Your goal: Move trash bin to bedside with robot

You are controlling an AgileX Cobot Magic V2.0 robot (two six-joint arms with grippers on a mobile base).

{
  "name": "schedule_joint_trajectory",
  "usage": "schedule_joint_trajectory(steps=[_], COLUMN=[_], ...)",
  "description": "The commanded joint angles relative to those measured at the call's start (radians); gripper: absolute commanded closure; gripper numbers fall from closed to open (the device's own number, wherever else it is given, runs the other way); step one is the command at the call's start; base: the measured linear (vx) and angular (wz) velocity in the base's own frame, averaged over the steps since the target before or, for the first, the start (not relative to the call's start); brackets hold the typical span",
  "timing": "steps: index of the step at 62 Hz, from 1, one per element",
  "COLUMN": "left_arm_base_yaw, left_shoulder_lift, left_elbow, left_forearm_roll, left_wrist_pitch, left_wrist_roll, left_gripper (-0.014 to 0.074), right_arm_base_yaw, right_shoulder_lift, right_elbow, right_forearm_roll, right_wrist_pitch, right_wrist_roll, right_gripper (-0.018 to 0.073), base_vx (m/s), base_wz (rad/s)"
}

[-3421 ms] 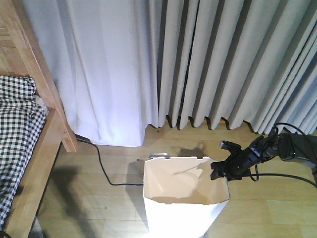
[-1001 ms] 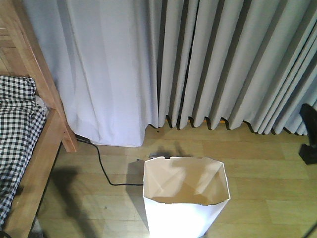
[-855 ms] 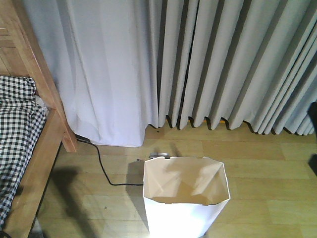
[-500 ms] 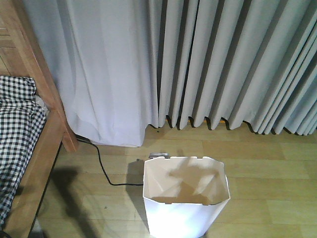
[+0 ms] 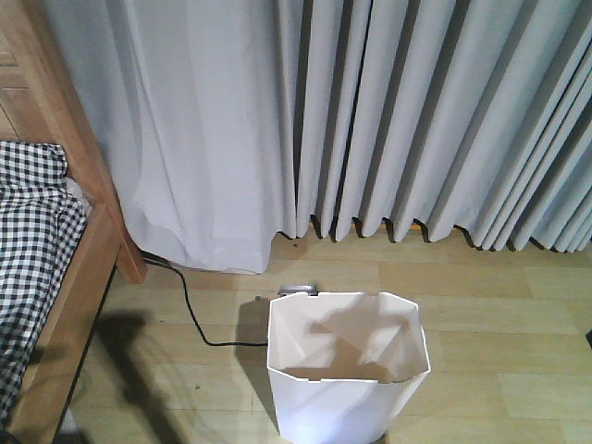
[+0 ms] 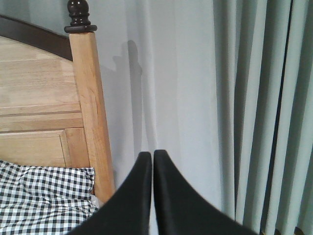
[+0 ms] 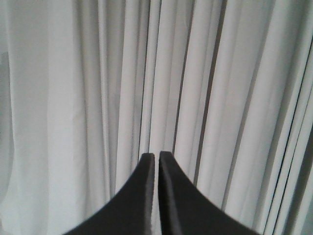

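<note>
You see the trash bin point(image 5: 348, 370) standing upright on the wooden floor, well apart from the bed frame point(image 5: 79, 277), to its right, near the curtain point(image 5: 388, 120). Your left end effector point(image 6: 152, 161) and right end effector point(image 7: 157, 161) are both closed and hold nothing

The trash bin point(image 5: 347, 370) is smooth white plastic, matt cream inside. The bed frame point(image 5: 65, 305) is light wood with visible grain; its bedding point(image 5: 28, 240) is checked cloth. The curtains point(image 5: 388, 111) are soft matt grey fabric.
</note>
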Motion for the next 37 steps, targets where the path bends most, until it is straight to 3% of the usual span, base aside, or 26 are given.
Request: schedule_joint_trajectory(steps=[1,19,23,27,37], left_arm_base_yaw=[-0.006,-0.006,-0.006,-0.006,-0.006], left_shoulder_lift=[-0.008,-0.008,-0.008,-0.008,-0.008], left_elbow=[0.012,0.012,0.012,0.012,0.012], left_forearm_roll=[-0.009,-0.009,-0.009,-0.009,-0.009], left_wrist_pitch=[-0.074,-0.074,-0.074,-0.074,-0.074], left_wrist_roll=[-0.014,-0.014,-0.014,-0.014,-0.014], left_gripper=[0.0603,0.0603,0.0603,0.0603,0.0603], right_arm_base_yaw=[0.001,0.001,0.001,0.001,0.001], right_shoulder_lift=[0.010,0.010,0.010,0.010,-0.029], right_elbow=[-0.028,-0.027,-0.027,-0.027,-0.010], right_forearm_roll=[0.002,-0.001,-0.053,-0.218,-0.856], right_wrist_pitch=[-0.030,-0.057,-0.063,-0.063,-0.081], right_wrist_roll=[0.001,-0.005,0.035,0.188,0.836], right_gripper=[0.0567,0.0568,0.0568,0.0568,0.0568], base_vx=[0.00,0.00,0.00,0.00,0.00], base_wz=[0.00,0.00,0.00,0.00,0.00])
